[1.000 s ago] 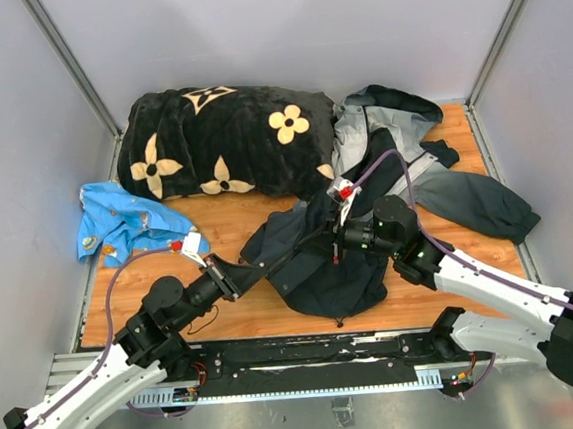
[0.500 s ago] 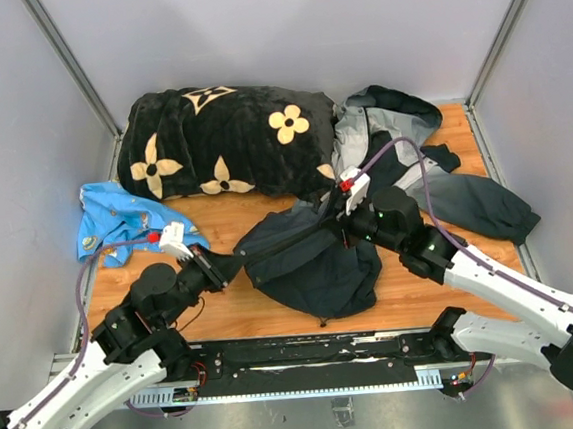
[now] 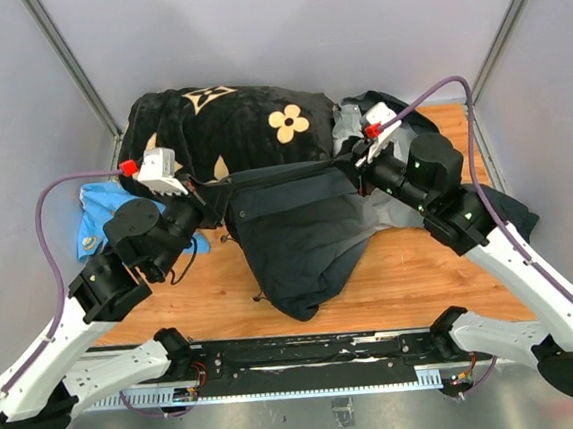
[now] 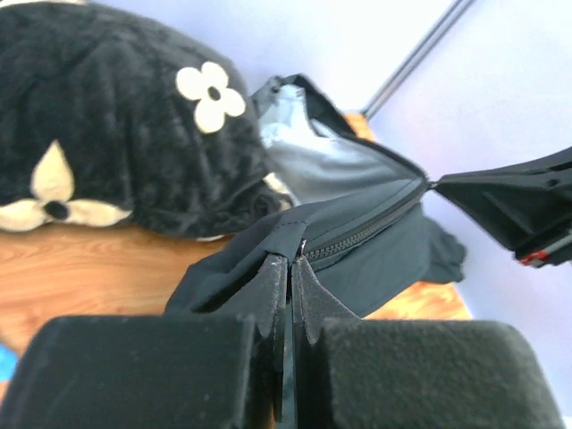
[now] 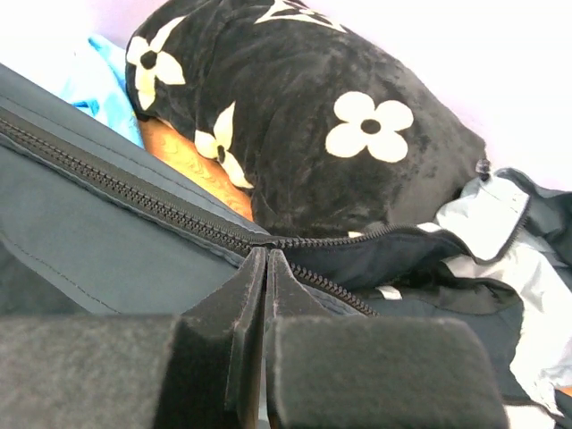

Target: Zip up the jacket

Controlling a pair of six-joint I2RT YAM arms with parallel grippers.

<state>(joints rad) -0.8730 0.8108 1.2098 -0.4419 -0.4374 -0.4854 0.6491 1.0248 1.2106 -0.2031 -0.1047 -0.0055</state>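
Wooden tabletop [image 3: 412, 274], grey walls. Jacket [image 3: 298, 234] is stretched mid-table between both arms, its lower part draped on the wood. Left gripper [image 3: 207, 194] is clamped tight on the jacket's zipper edge. Right gripper [image 3: 351, 166] is pinched on the zipper line at the other end. Zipper [image 4: 357, 234] is taut between them. Black flower blanket [image 3: 248, 122] lies behind, blue cloth [image 3: 100, 201] at far left.

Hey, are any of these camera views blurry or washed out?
Top external: sharp and evenly lit across the jacket. Left wrist: left gripper out of focus up close, far wall washed pale. Right wrist: background above the blanket blown out white, right gripper blurred.
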